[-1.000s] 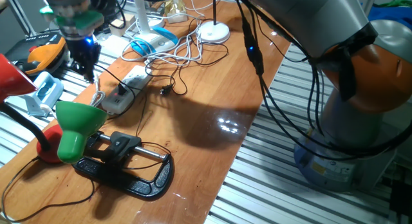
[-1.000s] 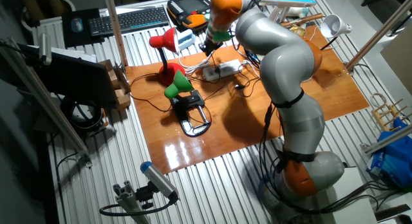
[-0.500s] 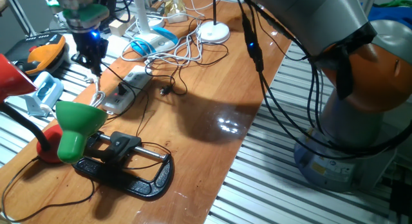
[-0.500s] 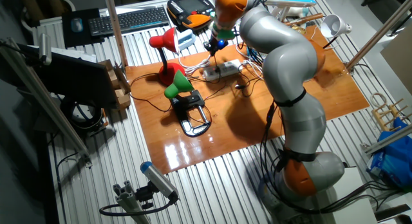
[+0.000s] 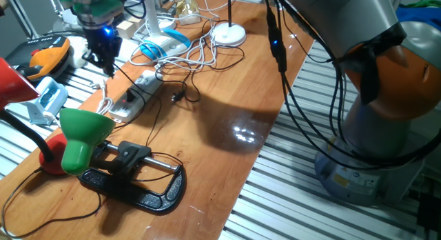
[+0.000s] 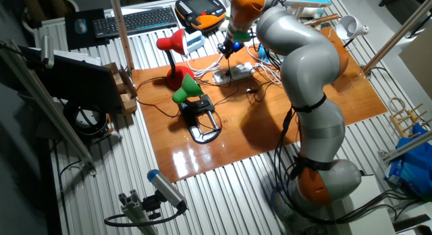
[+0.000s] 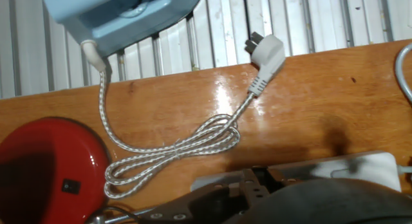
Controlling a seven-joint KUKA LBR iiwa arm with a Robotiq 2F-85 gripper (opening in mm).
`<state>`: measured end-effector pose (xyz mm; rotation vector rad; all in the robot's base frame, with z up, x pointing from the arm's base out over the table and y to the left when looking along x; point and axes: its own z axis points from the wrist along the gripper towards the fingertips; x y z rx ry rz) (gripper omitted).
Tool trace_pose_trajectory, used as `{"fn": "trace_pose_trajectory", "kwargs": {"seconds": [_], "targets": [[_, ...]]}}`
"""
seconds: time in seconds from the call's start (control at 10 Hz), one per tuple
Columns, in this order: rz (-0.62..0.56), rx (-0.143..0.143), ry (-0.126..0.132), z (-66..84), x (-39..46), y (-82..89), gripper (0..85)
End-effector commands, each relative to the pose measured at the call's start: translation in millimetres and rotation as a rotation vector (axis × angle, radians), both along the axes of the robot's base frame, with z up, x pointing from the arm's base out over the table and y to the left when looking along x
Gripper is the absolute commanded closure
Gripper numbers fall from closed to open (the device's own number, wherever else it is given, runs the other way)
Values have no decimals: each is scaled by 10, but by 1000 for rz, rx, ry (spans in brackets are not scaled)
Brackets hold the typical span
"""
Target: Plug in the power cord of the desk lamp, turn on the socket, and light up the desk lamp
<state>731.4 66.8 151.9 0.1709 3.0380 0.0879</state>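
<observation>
White braided cord (image 7: 168, 147) lies coiled on the table (image 5: 227, 102), and its plug (image 7: 267, 55) rests loose near the table edge, not inserted. At far left in the fixed view sits the red lamp (image 5: 14, 81); next to it stands the green lamp (image 5: 81, 133) on its black clamp (image 5: 138, 181). Further right lies the socket (image 5: 134, 96), with a black plug (image 5: 128, 96) seated in one outlet; I cannot tell which lamp that lead serves. No lamp shade appears lit. I judge the plug-in step possibly done for one lamp; the switch steps remain. My gripper (image 5: 102, 55) hovers above the far end of the socket, apart from it. The hand view does not show my fingertips clearly, but they are nearly closed. I carry a black cord.
</observation>
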Motion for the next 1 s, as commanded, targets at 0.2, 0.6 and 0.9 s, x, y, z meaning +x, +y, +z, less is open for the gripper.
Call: {"fn": "trace_pose_trajectory", "kwargs": {"seconds": [0.2, 0.6, 0.9], "targets": [[-53, 4, 10, 40, -46, -146, 850], [-142, 16, 24, 6, -138, -280, 850], [-172, -4, 28, 57, -200, -358, 850]]}}
